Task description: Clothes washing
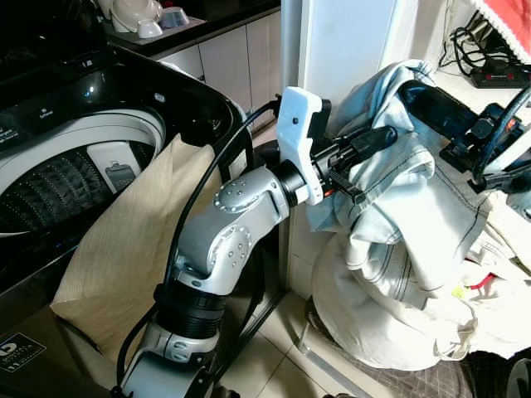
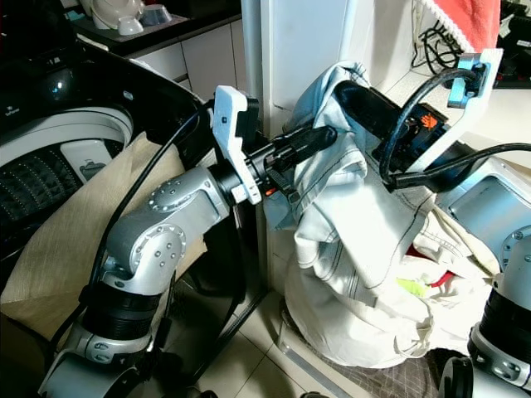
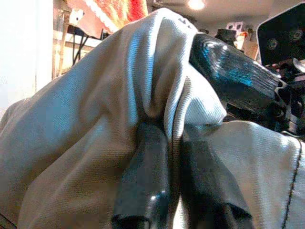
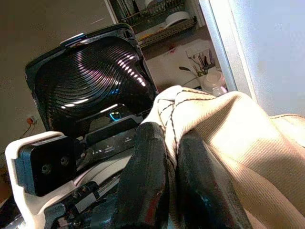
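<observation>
A pale blue-white denim garment [image 1: 398, 207] hangs in the air between both arms, above a white laundry bag [image 1: 390, 323] on the floor. My left gripper [image 1: 377, 141] is shut on a fold of the garment; its black fingers [image 3: 143, 181] pinch the cloth. From the right, my right gripper [image 2: 353, 91] is shut on the garment's top edge, fingers [image 4: 147, 171] clamped over a stitched seam. The open top-load washing machine [image 1: 75, 157] stands to the left, its drum [image 1: 50, 186] showing.
A beige cloth [image 1: 133, 240] drapes over the washer's front corner. White cabinets [image 1: 241, 50] and a white pillar [image 1: 348, 41] stand behind. Dishes [image 1: 141, 16] sit on the counter at the back. Cables and a power strip [image 1: 498, 75] lie at the far right.
</observation>
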`<state>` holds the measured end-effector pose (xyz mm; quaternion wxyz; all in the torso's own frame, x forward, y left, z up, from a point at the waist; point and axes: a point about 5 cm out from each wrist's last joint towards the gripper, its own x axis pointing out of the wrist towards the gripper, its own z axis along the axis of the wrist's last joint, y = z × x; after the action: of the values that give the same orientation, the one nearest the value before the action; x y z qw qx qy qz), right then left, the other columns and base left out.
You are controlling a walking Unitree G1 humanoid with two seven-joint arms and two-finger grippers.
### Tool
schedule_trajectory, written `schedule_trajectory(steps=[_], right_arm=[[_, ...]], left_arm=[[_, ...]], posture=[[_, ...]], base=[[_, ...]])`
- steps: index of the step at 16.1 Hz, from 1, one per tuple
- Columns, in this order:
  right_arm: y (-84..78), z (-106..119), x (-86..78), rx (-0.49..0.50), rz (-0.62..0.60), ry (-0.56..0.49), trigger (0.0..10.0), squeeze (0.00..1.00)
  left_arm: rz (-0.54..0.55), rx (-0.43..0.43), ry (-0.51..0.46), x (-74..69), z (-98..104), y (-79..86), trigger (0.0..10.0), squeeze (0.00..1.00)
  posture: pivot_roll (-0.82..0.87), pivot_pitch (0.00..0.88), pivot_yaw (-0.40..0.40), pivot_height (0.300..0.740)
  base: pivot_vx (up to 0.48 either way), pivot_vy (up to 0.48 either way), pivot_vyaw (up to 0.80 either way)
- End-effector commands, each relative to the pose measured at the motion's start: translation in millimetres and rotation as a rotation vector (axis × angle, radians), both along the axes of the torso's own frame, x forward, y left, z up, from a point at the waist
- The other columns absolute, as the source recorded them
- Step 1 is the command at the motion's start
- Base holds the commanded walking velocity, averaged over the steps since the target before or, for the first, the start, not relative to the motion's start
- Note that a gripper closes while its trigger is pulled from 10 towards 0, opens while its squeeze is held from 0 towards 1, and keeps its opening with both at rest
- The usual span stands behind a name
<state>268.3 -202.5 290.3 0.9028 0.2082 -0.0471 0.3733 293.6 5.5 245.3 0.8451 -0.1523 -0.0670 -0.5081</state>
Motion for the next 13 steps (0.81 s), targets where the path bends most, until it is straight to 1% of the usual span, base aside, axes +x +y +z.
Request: schedule_trajectory(steps=[1,2,3,4,5,7,8,9,10,11,12,13], right_arm=[[7.2,16,-8.6,0.002,0.047,-0.095,0.0,0.00],[7.3,16,-9.2,-0.001,0.046,-0.102,4.5,0.00],[7.5,20,-10.6,0.038,0.066,-0.105,10.0,0.90],[7.9,21,-11.6,0.046,0.081,-0.112,10.0,1.00],[8.4,22,-12.5,0.036,0.086,-0.126,10.0,1.00],[8.8,23,-12.6,0.020,0.077,-0.137,10.0,1.00],[9.5,24,-12.8,-0.016,0.049,-0.160,10.0,1.00],[12.3,25,-15.5,-0.024,0.061,-0.181,10.0,0.00],[14.6,26,-17.6,-0.026,0.075,-0.190,10.0,0.00],[16.4,26,-18.7,-0.031,0.080,-0.193,10.0,0.00],[19.3,25,-20.2,-0.038,0.089,-0.197,10.0,0.00],[21.7,25,-20.1,-0.045,0.094,-0.195,10.0,0.00]], left_arm=[[0.094,-0.003,0.014,10.7,0,11.7,0.0,0.00],[0.111,-0.009,0.010,12.9,1,14.4,0.0,0.00],[0.170,-0.025,0.002,21.3,6,25.8,0.0,0.00],[0.189,-0.025,-0.001,24.7,8,30.1,0.0,0.00],[0.269,-0.024,-0.027,36.8,14,48.3,0.0,0.00],[0.311,-0.024,-0.048,42.2,20,57.7,0.0,0.00],[0.394,-0.026,-0.103,50.9,34,75.5,0.0,0.00],[0.542,-0.021,-0.198,63.3,60,104.8,0.0,0.00],[0.673,-0.017,-0.283,70.4,82,128.9,0.0,0.00],[0.814,0.001,-0.401,72.6,107,153.7,0.0,0.00],[1.031,0.036,-0.627,64.2,151,189.8,0.0,0.00],[1.147,0.029,-0.787,50.3,182,208.0,0.0,0.00]], posture=[[-0.18,0.000,0.090,0.740],[-0.18,0.000,0.090,0.740],[-0.18,0.000,0.090,0.740],[-0.18,0.000,0.089,0.740],[-0.18,0.000,0.089,0.740],[-0.17,0.000,0.087,0.740],[-0.17,0.000,0.087,0.740],[-0.17,0.000,0.087,0.740],[-0.17,0.000,0.088,0.740],[-0.17,0.000,0.088,0.740],[-0.17,0.000,0.088,0.740],[-0.16,0.000,0.090,0.740]], base=[[0.000,0.000,0.00],[0.000,0.000,0.00],[0.000,0.000,0.00],[0.000,0.000,0.00],[0.000,0.000,0.00],[0.000,0.000,0.00],[0.000,0.000,0.00],[0.000,0.000,0.00],[0.000,0.000,0.00],[0.000,0.000,0.00],[0.000,0.000,0.00],[0.000,0.000,0.00]])
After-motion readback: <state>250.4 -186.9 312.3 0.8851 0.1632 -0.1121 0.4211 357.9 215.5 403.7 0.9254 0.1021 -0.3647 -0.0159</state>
